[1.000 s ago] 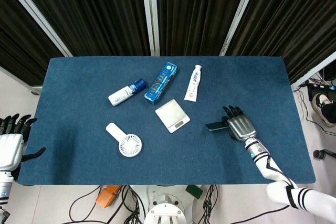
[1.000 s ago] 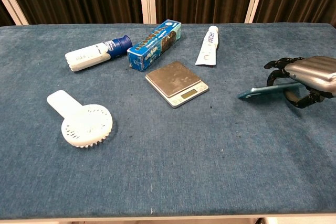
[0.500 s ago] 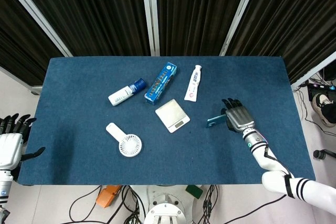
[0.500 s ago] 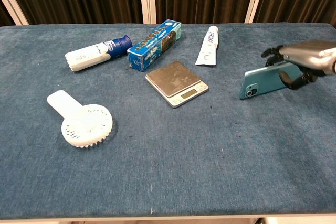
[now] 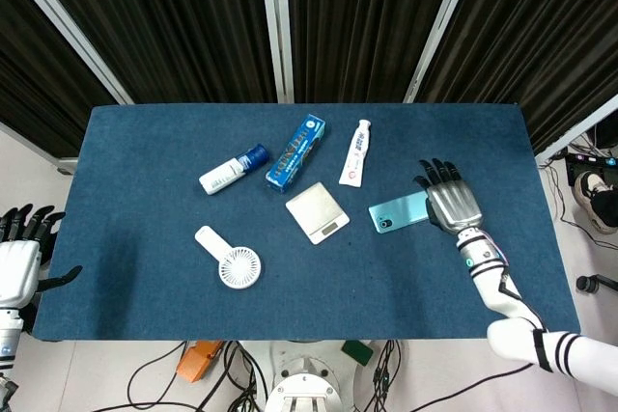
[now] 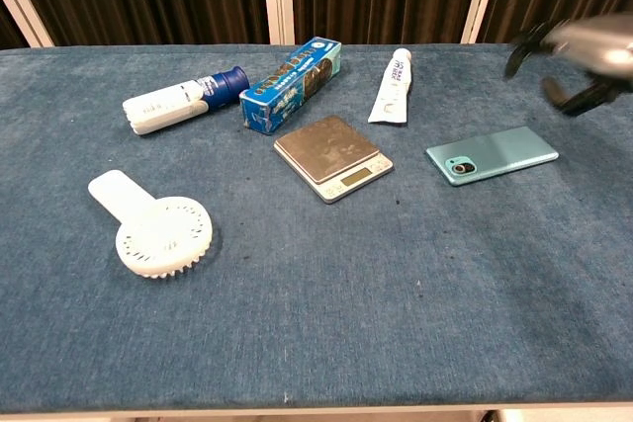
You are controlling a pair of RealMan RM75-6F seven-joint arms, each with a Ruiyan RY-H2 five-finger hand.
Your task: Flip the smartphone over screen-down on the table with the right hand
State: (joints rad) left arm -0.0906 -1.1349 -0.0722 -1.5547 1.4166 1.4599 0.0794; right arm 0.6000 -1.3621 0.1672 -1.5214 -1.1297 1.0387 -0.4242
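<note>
The teal smartphone [image 5: 398, 212] [image 6: 492, 155] lies flat on the blue table, back and camera lens facing up, just right of the scale. My right hand [image 5: 449, 202] [image 6: 579, 51] hovers above its right end, fingers apart, holding nothing. In the chest view the hand is raised clear of the phone near the right edge. My left hand [image 5: 19, 262] hangs off the table's left side, fingers spread and empty; the chest view does not show it.
A silver kitchen scale [image 5: 317, 212] [image 6: 332, 157] sits mid-table. Behind it lie a blue box [image 5: 295, 151], a white tube [image 5: 355, 152] and a white bottle with blue cap [image 5: 233, 170]. A white handheld fan [image 5: 230, 260] [image 6: 150, 226] lies front left.
The phone went from held on edge in my right hand to lying flat with its back up. The right hand let go and lifted up and to the right.
</note>
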